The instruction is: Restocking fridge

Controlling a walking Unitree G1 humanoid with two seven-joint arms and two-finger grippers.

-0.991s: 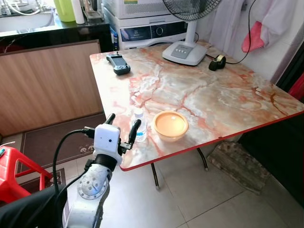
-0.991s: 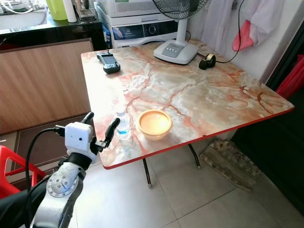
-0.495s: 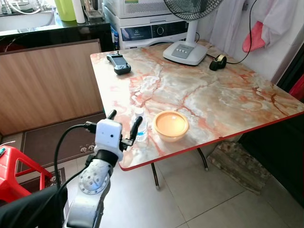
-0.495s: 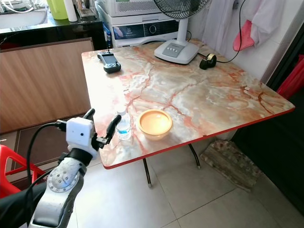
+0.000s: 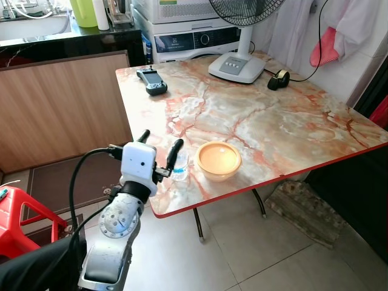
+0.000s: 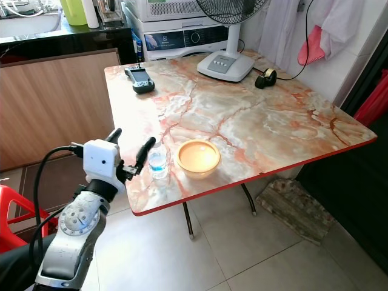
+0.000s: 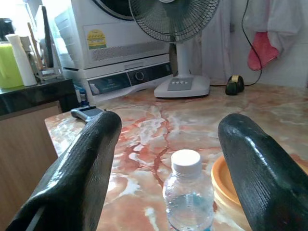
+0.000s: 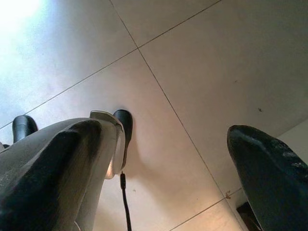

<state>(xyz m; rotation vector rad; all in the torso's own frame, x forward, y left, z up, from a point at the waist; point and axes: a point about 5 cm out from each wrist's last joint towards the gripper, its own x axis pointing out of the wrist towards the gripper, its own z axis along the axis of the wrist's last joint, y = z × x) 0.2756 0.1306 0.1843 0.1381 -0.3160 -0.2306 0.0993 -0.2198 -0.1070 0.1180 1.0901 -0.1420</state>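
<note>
The worktop (image 5: 285, 130) was a square slab in pink-and-cream marble pattern with a red edge band, standing on thin metal legs over a floor of pale square tiles (image 5: 254, 254). A small clear plastic water bottle with a white cap (image 6: 157, 161) stood upright near the front left edge of the worktop. Just beside it, toward the middle of the front edge, sat a shallow round orange plastic bowl (image 5: 217, 159); from the left wrist view the two appeared close, contact not determinable.

The left hand (image 5: 159, 151) was raised at the front left corner of the worktop, fingers spread wide. One black finger (image 5: 174, 154) lay level with the bottle, the other (image 5: 143, 136) outside the left edge. In the left wrist view the bottle (image 7: 188, 190) stood between the two fingers, touched by neither. The right hand (image 8: 159, 168) pointed down at the floor tiles, fingers wide apart, holding nothing.

At the far left corner of the worktop lay a dark handheld device with a small screen (image 5: 151, 80). Near the far edge stood the white base of a pedestal fan (image 5: 237, 65), with a dark tape dispenser (image 5: 278, 79) beside it and a black cable running up from it. Behind the worktop stood a white washing machine (image 5: 194, 37). To the left ran a wooden panel (image 5: 60, 109) under a black counter top. A red plastic stool (image 5: 18, 218) stood on the floor at left; a pink cloth (image 5: 327, 47) hung on the right wall.
</note>
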